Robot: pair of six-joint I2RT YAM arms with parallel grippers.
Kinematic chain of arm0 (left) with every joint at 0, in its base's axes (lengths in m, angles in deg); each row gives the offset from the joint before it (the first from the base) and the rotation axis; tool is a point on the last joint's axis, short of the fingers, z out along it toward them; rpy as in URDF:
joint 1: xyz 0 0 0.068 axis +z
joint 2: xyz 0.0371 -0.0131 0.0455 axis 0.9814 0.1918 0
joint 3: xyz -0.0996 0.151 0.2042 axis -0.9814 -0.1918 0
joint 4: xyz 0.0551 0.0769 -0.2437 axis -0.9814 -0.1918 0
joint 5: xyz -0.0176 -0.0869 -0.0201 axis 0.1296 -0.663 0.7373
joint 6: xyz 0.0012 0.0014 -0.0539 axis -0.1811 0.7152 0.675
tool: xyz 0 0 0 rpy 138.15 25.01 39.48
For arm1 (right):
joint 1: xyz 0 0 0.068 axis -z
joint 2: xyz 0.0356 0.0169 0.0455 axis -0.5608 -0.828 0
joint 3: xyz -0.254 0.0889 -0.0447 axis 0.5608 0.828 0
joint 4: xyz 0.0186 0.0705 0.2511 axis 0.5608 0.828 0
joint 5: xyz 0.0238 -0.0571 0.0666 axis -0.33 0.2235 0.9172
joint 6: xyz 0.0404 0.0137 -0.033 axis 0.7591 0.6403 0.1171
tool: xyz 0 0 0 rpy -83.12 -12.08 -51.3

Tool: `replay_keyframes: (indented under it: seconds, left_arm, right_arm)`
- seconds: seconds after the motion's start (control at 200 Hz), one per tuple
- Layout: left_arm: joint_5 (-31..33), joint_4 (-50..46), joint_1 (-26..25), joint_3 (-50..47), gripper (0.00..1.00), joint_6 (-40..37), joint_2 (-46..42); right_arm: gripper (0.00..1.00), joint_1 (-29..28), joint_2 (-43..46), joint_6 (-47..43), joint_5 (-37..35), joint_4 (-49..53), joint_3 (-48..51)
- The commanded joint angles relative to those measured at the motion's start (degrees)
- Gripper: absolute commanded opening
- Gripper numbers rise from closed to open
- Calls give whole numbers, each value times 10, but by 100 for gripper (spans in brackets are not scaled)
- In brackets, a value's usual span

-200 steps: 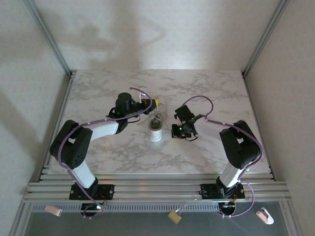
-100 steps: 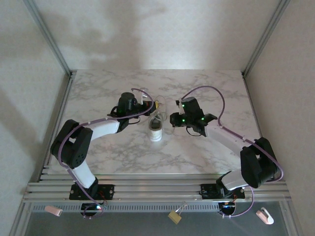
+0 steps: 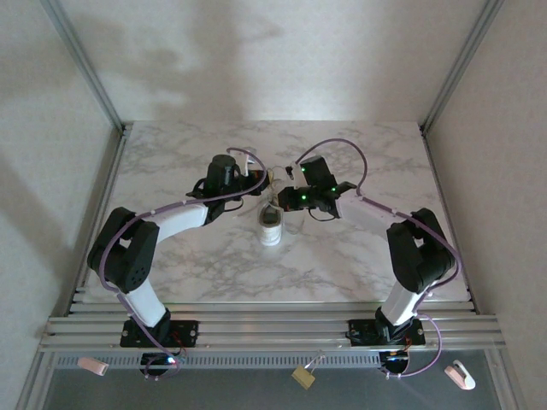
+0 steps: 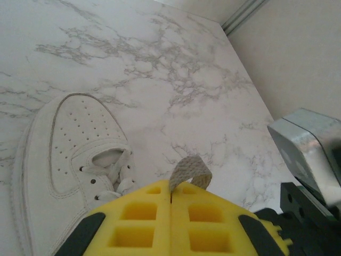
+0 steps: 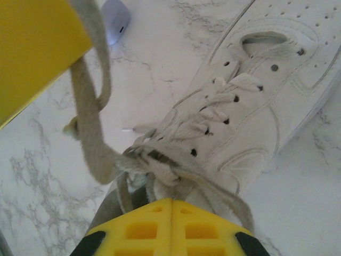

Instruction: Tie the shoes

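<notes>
Yellow L/R jaws tight on laces [image 4: 190, 169]

White sneaker [image 5: 256, 106], white laces [image 5: 90, 144], grey-veined marble table [image 4: 186, 80], perhaps lilac round object [image 5: 116, 26].

I see a marbled white surface [image 3: 359, 256] carrying a white sneaker [image 3: 271, 229], with a small purple object [image 5: 115, 26] nearby.

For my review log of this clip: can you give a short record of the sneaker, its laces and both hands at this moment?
sneaker: white, upright on the marble table
left hand: shut on a lace, held up above the sneaker
right hand: shut, tips at the lace crossing; grip unclear
bow: none visible
other: small purple object beside the sneaker
</notes>
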Motion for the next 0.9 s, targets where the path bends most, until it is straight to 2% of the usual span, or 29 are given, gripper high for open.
replay_keyframes:
  seconds: [0.0,0.335,0.896]
  left_arm:
    - [1,-4,-3,13,0,-8,4]
    - [-7,1,-2,13,0,-8,8]
    - [-17,6,-3,10,0,-6,11]
  right_arm:
    - [6,10,-15,-18,9,12,-31]
    - [15,22,-36,-16,9,14,-34]
    - [23,43,-74,-6,98,-24,-41]
